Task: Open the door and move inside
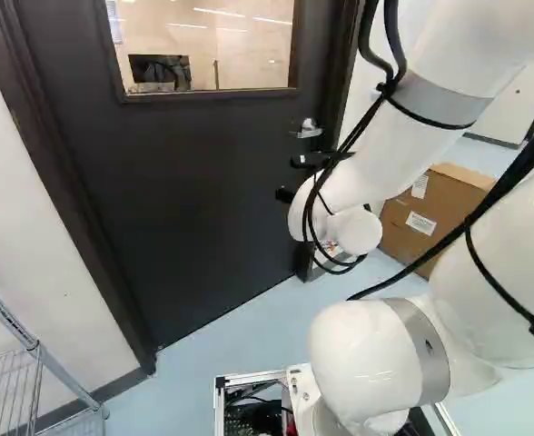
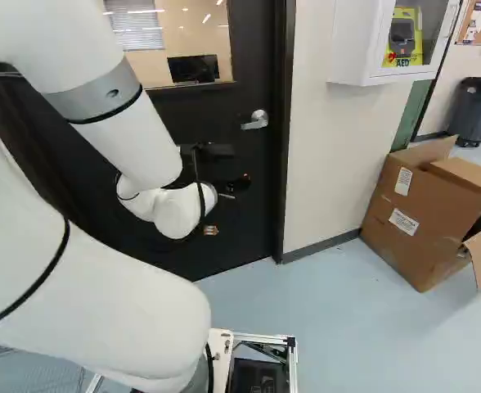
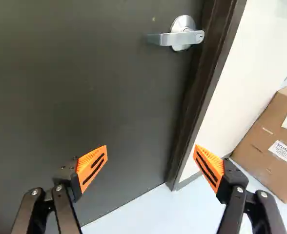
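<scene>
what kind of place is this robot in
Probably a lab or office building: the AED cabinet on the wall, the dark door with a lever handle and a window, and the wire shelf all suggest it.

One door (image 1: 203, 191), one lever handle (image 3: 182, 38), one window (image 1: 249, 54), one dark screen (image 2: 195, 69) behind it; one wall cabinet (image 2: 355, 41), one defibrillator (image 2: 402, 41), one bin (image 2: 476, 110), one wire rack (image 1: 8, 313); at least one cardboard box (image 2: 424, 250), two white labels (image 2: 402, 221).
</scene>
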`<state>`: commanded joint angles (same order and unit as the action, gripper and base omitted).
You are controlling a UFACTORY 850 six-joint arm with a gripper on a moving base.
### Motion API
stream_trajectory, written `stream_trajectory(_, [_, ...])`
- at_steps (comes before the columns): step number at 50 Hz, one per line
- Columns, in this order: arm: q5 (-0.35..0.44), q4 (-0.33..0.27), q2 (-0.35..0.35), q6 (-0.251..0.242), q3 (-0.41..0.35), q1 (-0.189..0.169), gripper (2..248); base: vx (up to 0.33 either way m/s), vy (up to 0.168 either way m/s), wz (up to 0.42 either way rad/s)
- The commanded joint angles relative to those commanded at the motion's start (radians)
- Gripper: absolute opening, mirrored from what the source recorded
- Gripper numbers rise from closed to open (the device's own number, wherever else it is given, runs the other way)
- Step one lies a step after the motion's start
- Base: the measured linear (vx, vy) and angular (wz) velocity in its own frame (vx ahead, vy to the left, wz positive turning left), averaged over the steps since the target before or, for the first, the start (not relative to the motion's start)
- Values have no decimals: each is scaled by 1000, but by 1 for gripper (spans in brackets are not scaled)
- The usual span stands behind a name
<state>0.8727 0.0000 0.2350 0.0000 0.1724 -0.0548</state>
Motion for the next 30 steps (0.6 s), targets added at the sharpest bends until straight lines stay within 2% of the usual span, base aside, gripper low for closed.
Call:
stream_trajectory(14, [0,-9,-2,0,37,-32,247,0,0,0])
stream_trajectory(30, [0,-57,-15,0,89,-72,247,0,0,0])
